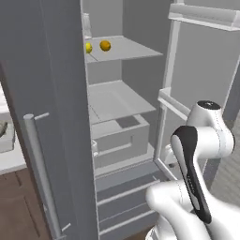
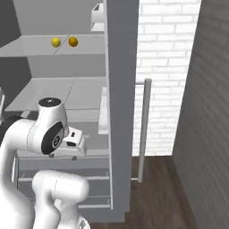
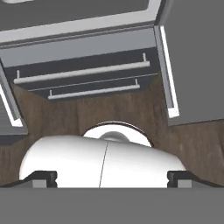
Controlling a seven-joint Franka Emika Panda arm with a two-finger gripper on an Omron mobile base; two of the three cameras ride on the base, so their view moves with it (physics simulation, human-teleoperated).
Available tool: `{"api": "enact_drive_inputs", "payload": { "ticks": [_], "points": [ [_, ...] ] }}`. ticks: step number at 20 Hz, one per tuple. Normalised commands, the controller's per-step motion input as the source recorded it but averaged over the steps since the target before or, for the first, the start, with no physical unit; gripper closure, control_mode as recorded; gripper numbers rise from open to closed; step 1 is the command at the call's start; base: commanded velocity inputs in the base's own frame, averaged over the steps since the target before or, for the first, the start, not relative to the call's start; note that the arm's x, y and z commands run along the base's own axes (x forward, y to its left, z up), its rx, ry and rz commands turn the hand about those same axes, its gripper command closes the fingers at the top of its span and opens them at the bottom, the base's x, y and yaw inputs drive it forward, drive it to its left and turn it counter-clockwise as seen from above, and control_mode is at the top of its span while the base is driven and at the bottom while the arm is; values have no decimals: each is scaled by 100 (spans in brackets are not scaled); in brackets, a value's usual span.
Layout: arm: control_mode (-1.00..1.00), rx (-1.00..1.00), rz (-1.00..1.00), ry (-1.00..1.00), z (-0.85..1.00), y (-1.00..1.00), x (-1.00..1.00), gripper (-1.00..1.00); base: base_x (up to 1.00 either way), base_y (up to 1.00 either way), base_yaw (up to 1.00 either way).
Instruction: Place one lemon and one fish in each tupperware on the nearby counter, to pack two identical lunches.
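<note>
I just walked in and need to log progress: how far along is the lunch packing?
Partly done. The fridge doors stand open and both lemons, the yellow lemon and the orange lemon, sit on a fridge shelf. Nothing in hand: the gripper is open and empty, pointing down at the floor. Left: lemons into both trays, and any fish not yet in.

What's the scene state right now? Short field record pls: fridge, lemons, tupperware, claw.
fridge: both doors open, shelves in view
lemons: yellow lemon and orange-yellow lemon side by side on the upper shelf, apart
tupperware: tray edge on the counter at far left, something grey-brown in it
claw: two tips set wide apart, nothing between them, pointing down at lower drawers
arm: folded low before the fridge
</note>
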Motion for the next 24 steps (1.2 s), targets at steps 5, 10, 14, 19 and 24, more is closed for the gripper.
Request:
{"api": "enact_drive_inputs", "payload": {
  "ticks": [5,10,14,19,24],
  "points": [
    [100,0,0,0,0,0,0,-100,-31,18,52],
    [100,0,0,0,0,0,0,-100,5,-49,33],
    [100,0,0,0,0,0,0,-100,5,-24,7],
    [100,0,0,0,0,0,0,-100,47,-3,7],
    [100,0,0,0,0,0,0,-100,64,-14,4]
  ]
}}
